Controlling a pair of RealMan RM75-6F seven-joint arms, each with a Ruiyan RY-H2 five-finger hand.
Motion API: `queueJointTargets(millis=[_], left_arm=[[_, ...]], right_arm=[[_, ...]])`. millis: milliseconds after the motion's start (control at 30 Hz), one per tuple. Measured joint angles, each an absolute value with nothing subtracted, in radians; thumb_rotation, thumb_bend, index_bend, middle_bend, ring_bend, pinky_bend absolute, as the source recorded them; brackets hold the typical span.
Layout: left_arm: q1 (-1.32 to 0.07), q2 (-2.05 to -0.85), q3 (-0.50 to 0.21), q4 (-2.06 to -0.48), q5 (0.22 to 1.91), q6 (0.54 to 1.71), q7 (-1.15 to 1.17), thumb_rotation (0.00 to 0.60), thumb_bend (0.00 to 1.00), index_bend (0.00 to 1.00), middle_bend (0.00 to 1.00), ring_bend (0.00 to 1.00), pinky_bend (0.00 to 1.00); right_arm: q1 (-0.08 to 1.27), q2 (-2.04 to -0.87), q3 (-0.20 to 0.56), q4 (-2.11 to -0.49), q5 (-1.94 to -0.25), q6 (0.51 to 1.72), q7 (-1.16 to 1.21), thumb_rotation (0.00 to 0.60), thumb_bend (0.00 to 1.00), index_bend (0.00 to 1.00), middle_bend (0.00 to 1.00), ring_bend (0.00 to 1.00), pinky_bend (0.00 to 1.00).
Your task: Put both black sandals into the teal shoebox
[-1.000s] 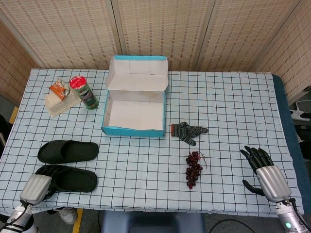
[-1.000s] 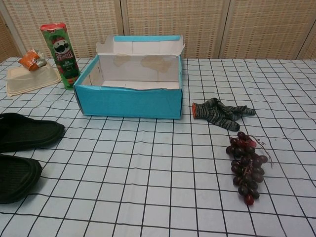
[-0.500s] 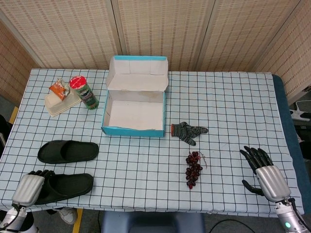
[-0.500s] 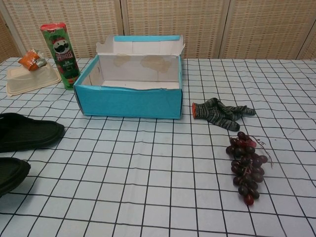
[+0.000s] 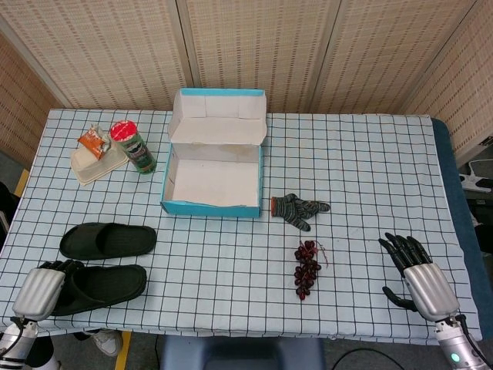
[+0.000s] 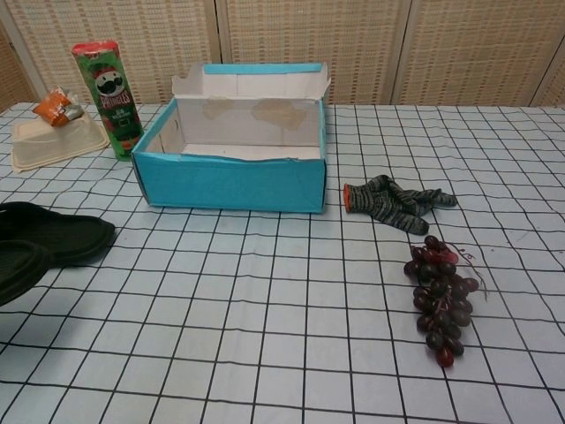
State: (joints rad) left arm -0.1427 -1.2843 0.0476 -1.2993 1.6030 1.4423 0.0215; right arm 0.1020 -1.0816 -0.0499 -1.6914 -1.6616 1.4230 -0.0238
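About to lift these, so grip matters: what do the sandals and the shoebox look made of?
Black sandals: likely molded foam or rubber, matte, one piece with no seams.
Teal shoebox: thin cardboard, teal outside, white inside, with folded flaps.

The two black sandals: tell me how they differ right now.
The near sandal is gripped at its end by the left hand; the far sandal lies untouched. The near sandal is held above the table's front edge, the far sandal closer to the teal shoebox. Both are black slides, lengthwise, outside the box.
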Motion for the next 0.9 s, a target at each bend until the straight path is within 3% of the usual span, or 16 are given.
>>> queueJointTargets(millis=[433, 633, 900], left_arm=[[-0.221, -1.18, -0.021, -1.544, 1.634, 1.445, 0.064, 0.6, 0.51, 0.73, 0.81, 0.69, 0.7], [-0.333, -1.12, -0.095, -1.727, 1.6, 1.322, 0.106, 0.6, 0.51, 0.73, 0.81, 0.69, 0.7], [-0.536, -1.116, -0.247, -1.838, 1.349, 1.097, 0.216, 0.6, 0.51, 0.73, 0.81, 0.69, 0.7]], right_arm=[[0.108, -1.083, -0.043, -1.69, -1.648, 1.414, -0.016, 0.6, 0.17, 0.0, 0.0, 0.0, 0.0], [0.112, -1.081, -0.037, -1.686, -1.627, 1.401, -0.005, 0.6, 0.17, 0.0, 0.0, 0.0, 0.0], [0.126, -1.081, -0.02, -1.672, -1.581, 1.369, 0.01, 0.6, 0.17, 0.0, 0.0, 0.0, 0.0]])
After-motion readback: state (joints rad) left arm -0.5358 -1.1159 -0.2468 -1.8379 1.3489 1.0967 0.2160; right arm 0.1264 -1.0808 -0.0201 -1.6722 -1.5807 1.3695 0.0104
